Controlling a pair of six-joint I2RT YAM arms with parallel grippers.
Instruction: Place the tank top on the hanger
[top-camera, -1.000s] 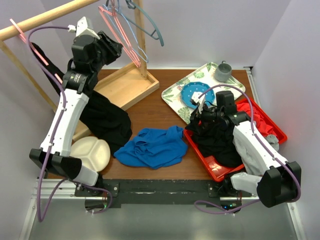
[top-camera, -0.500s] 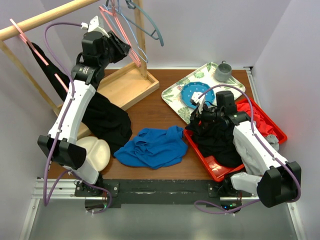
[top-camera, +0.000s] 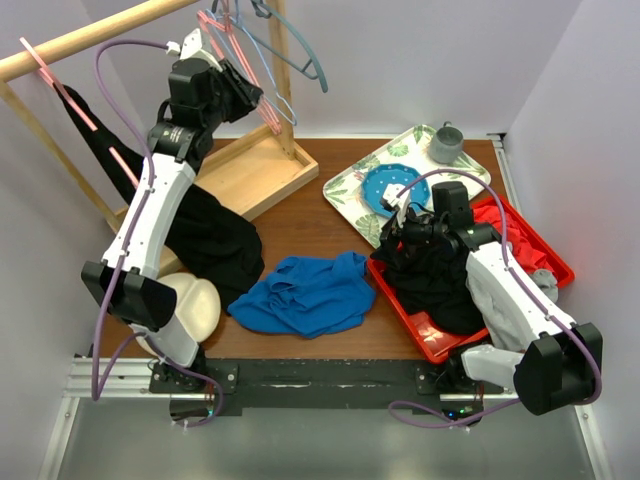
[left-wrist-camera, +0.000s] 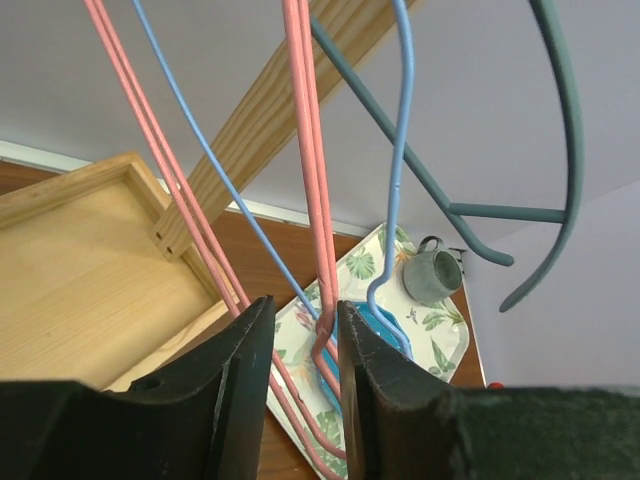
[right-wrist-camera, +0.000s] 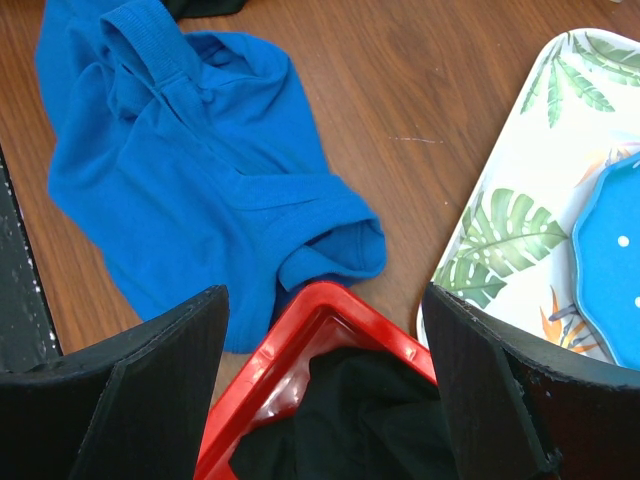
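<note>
The royal-blue tank top lies crumpled on the brown table near the front middle; the right wrist view shows it spread beside a red bin corner. The pink wire hanger hangs from the wooden rail at the upper left. My left gripper is raised to it. In the left wrist view the hanger's paired pink wires run down between the jaws of my left gripper, which stand narrowly apart around them. My right gripper hovers wide open over the bin's corner, holding nothing.
A grey-blue hanger and a thin light-blue one hang next to the pink one. A red bin holds black clothes. A leaf-print tray carries a blue plate and a grey cup. Wooden tray, white dish.
My left arm has come down a little and reached right, to the pink hanger, and its jaws have narrowed around the wire. The right arm and the tank top have not moved.
</note>
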